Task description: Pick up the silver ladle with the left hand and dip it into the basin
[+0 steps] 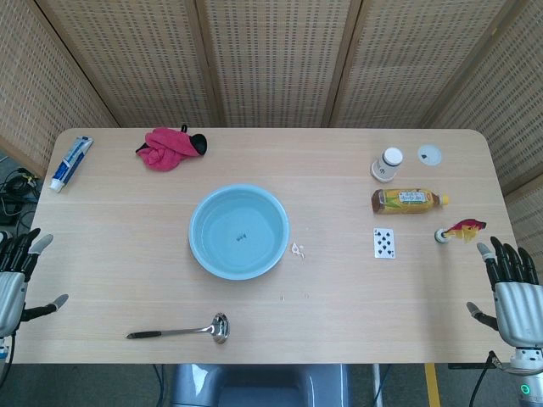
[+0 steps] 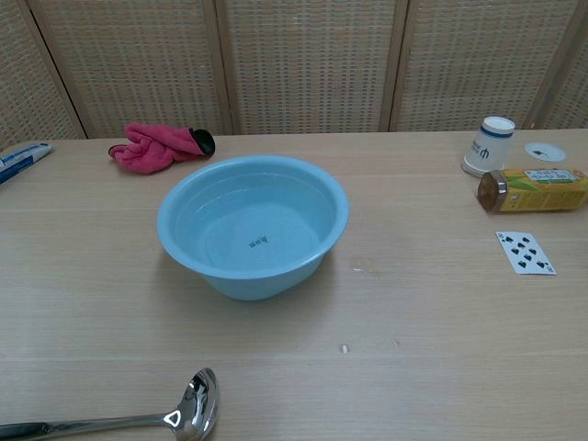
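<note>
- Ladle, silver w/ dark handle end, lies flat near front edge of bench, left of centre; bowl end points right, handle runs left. In chest view ladle sits at bottom left, bowl facing up.
- Basin, light blue, round, stands mid-bench, behind ladle & apart from it. Small dark mark on its floor; can't tell if it holds water.
- Left robot hand off front-left corner of bench, fingers spread, nothing in it; well apart from ladle.
- Right robot hand off front-right corner, fingers apart & upright, holding nothing.
- Neither robot hand shows in chest view.
- Pink cloth bunched near back edge, left of centre, w/ a small dark item at its right side.
- Toothpaste tube near back-left corner, lying at a slant.
- Right side: white cup, small white disc just right of it, both nr back-right corner.
- Bottle w/ yellow label lies on its side in front of cup.
- Playing card face up, in front of bottle.
- Small red/yellow item nr right edge; too small to tell what.
</note>
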`<state>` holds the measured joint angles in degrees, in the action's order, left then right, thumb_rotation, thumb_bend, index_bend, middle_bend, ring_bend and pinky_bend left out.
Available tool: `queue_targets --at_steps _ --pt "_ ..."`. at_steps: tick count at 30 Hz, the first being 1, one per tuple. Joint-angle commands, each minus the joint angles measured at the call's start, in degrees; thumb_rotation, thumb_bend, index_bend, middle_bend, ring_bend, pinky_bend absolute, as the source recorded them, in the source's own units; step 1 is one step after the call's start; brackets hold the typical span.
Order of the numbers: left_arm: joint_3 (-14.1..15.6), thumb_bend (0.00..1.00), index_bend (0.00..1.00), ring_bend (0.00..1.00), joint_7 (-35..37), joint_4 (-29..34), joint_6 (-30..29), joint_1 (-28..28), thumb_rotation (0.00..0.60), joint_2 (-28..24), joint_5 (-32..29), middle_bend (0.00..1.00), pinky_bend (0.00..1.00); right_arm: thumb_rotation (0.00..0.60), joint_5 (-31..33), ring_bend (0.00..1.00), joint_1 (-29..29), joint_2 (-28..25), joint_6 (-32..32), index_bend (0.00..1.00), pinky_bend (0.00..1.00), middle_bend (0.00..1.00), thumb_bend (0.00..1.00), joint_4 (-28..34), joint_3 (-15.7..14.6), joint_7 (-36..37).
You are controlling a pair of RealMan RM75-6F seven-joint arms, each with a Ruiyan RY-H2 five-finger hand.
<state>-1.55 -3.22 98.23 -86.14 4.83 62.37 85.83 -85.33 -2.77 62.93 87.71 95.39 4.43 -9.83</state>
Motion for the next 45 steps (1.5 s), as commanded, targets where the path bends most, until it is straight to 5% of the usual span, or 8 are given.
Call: queue_targets --at_steps 1,5,7,9,12,14,23,45 --pt "0.03 0.00 0.00 0.00 -0.31 0.23 0.17 -0.01 0.576 -0.12 -0.14 0.00 0.00 0.600 -0.10 0.00 0.02 0.06 0.09 0.00 0.00 0.00 0.00 -0.05 0.00 0.00" --pt "0.15 0.00 0.00 0.00 -0.64 0.41 0.26 -0.02 0.580 -0.11 0.11 0.00 0.00 0.600 -0.21 0.00 0.01 0.08 0.03 0.00 0.00 0.00 0.00 -0.12 -0.07 -0.07" --pt "0.13 0.00 0.00 0.15 -1.47 0.20 -0.43 0.04 0.580 0.43 1.25 0.20 0.08 0.600 -0.14 0.00 0.03 0.00 0.05 0.00 0.00 0.00 0.00 -0.04 0.00 0.15" --pt "1.27 0.00 0.00 0.54 -1.70 0.06 0.74 0.29 0.588 1.08 2.46 0.62 0.46 0.600 -0.09 0.00 0.02 -0.12 0.07 0.00 0.00 0.00 0.00 0.09 0.10 0.32" --pt "3.07 0.00 0.03 0.83 -4.35 1.27 4.99 1.34 0.600 1.44 2.43 0.89 0.90 0.600 0.04 0.00 0.01 -0.23 0.09 0.00 0.00 0.00 0.00 0.20 0.22 0.44" --pt "4.04 0.00 0.10 0.89 -6.77 2.07 8.22 2.28 0.600 2.26 1.88 0.95 0.98 0.600 0.19 0.00 0.03 -0.29 0.04 0.00 0.00 0.00 0.00 0.21 0.26 0.49" --pt "6.63 0.02 0.37 0.91 -19.19 3.79 20.52 5.57 0.600 9.53 -5.21 0.98 1.00 0.600 0.31 0.00 -0.07 -0.39 -0.37 0.00 0.00 0.00 0.00 0.18 0.22 0.61" --pt "7.11 0.35 0.46 0.91 -26.26 -3.16 23.21 7.25 0.600 21.57 -11.50 0.98 1.00 0.600 0.75 0.00 -0.38 -0.64 -1.49 0.00 0.00 0.00 0.00 0.24 0.08 1.09"
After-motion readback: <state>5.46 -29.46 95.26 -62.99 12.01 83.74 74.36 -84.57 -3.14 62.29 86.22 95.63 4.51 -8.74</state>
